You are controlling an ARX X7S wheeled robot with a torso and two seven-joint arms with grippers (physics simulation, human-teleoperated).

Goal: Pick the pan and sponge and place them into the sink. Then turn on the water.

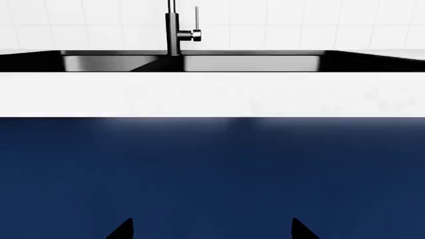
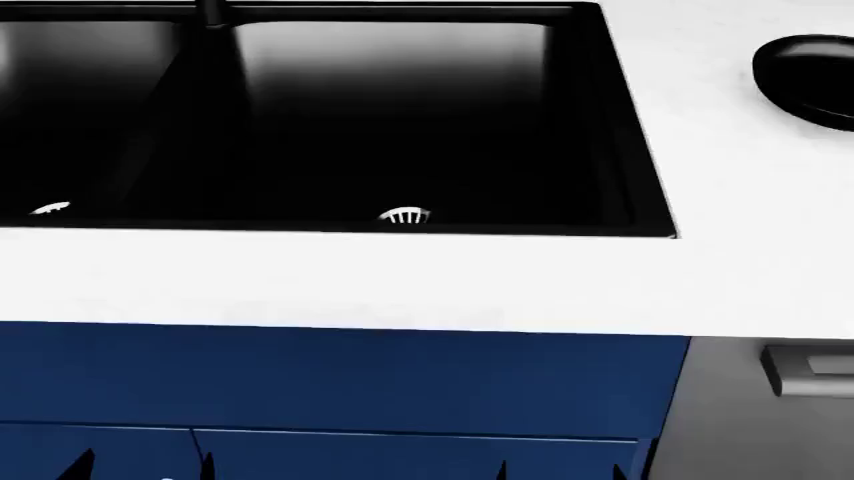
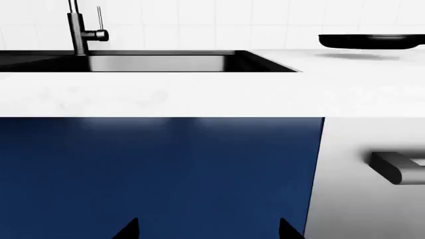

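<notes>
The black pan [image 2: 807,78] rests on the white counter to the right of the sink [image 2: 638,180]; the right wrist view shows the pan [image 3: 369,41] edge-on. The sink has two black basins with metal drains. Its black faucet [image 1: 174,30] stands behind the divider, and no water runs from it. The sponge is out of view. My left gripper [image 1: 211,230] and right gripper [image 3: 207,230] are both open and empty, held low in front of the blue cabinet, well below the counter. In the head view, the left gripper [image 2: 144,468] and right gripper [image 2: 561,470] tips just show at the bottom edge.
A white countertop [image 2: 400,280] runs along the sink's front, overhanging blue cabinet doors [image 2: 334,380]. To the right is a grey drawer front with a bar handle [image 2: 807,372]. White tiled wall [image 1: 299,20] stands behind the faucet.
</notes>
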